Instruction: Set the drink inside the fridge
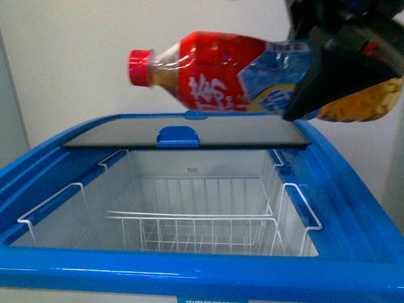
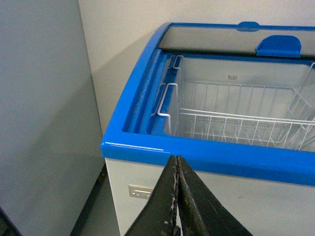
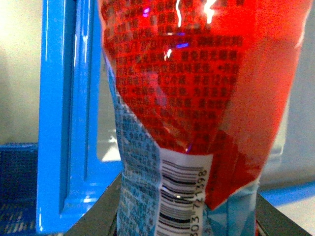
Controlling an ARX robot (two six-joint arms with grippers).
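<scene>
The drink [image 1: 214,72], a clear bottle of amber liquid with a red cap and red label, hangs sideways in the air above the fridge [image 1: 189,274], cap pointing left. My right gripper [image 1: 315,88] is shut on its lower half. In the right wrist view the drink's label [image 3: 197,98] and barcode fill the frame between the dark fingers [image 3: 98,211]. The fridge is a white chest with a blue rim; its glass lid [image 1: 189,136] is slid to the back and the white wire baskets [image 1: 189,227] lie exposed. My left gripper [image 2: 176,162] is shut and empty, just outside the fridge's front rim [image 2: 197,155].
A blue lid handle [image 1: 177,136] sits at the front edge of the slid-back glass. A grey upright panel [image 2: 39,123] stands close to the fridge's left side. A plain wall [image 1: 76,69] rises behind it. A blue basket mesh [image 3: 17,187] shows in the right wrist view.
</scene>
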